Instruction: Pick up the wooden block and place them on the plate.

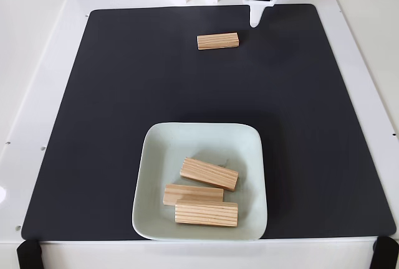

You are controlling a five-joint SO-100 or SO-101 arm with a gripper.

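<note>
Pincer [255, 20]: white, at the top edge right of centre, its tip over the dark mat [124, 126]; holds nothing, and I cannot tell how far it is open.
Plate [156, 157]: low centre on the mat, holding three wooden blocks [209, 174], [192, 194], [206, 213], lying roughly left-to-right and touching.
Loose wooden block [218, 40]: on the mat near the top, just left of the pincer, long axis left-to-right.
Table [37, 63]: white, under the mat.

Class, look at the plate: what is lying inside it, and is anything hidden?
Inside the plate lie three wooden blocks. The front one overlaps the middle one, hiding part of its edge. Plate surface beneath them is covered.
</note>
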